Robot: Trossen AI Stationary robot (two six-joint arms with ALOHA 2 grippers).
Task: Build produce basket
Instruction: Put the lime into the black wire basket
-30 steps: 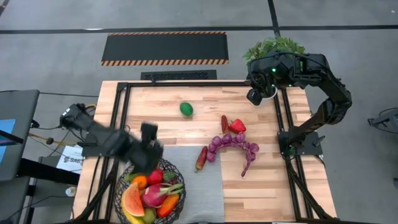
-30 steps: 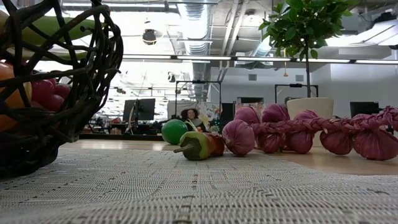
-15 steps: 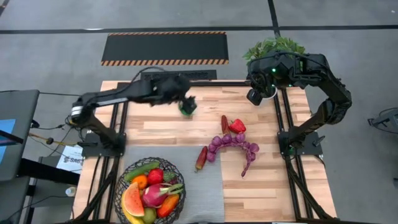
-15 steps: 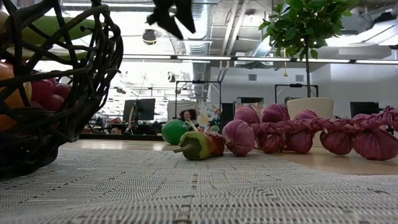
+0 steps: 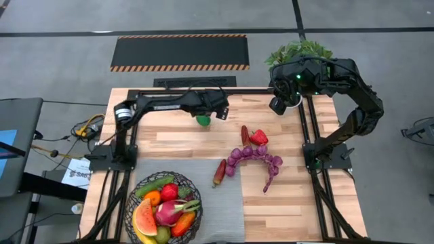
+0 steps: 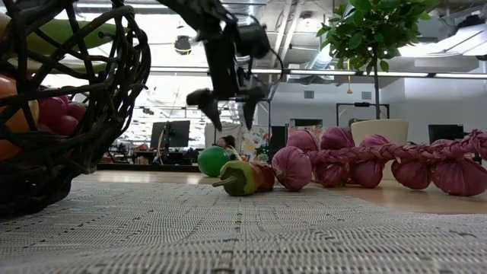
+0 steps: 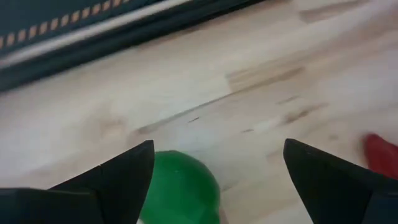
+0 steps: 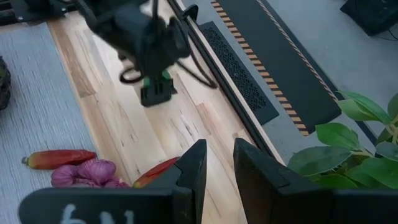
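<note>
A green round fruit [image 5: 203, 120] rests on the wooden table near its far edge; it also shows in the low view [image 6: 213, 161] and the left wrist view [image 7: 181, 194]. My left gripper [image 5: 211, 114] hangs open just above it [image 6: 226, 113], slightly to the fruit's right, fingers pointing down and touching nothing [image 7: 217, 183]. The black wire basket [image 5: 133, 198] stands at the near left, on the grey mat's left end, and holds several pieces of produce, among them a watermelon slice [image 5: 144, 218] and a dragonfruit [image 5: 167, 212]. My right gripper [image 5: 277, 105] waits partly open at the far right [image 8: 219, 167].
A red pepper [image 5: 258, 137], a small red chili [image 5: 245, 134], a braid of purple bulbs [image 5: 256, 158] and a red-green pepper [image 5: 219, 172] lie right of centre. A grey mat [image 5: 217, 203] covers the near middle. The potted plant [image 5: 298, 51] stands at the far right corner.
My left gripper has swung from over the basket at the near left across to the table's far side, then shifted a little right and come down over the green fruit. The produce and the basket have stayed where they were.
</note>
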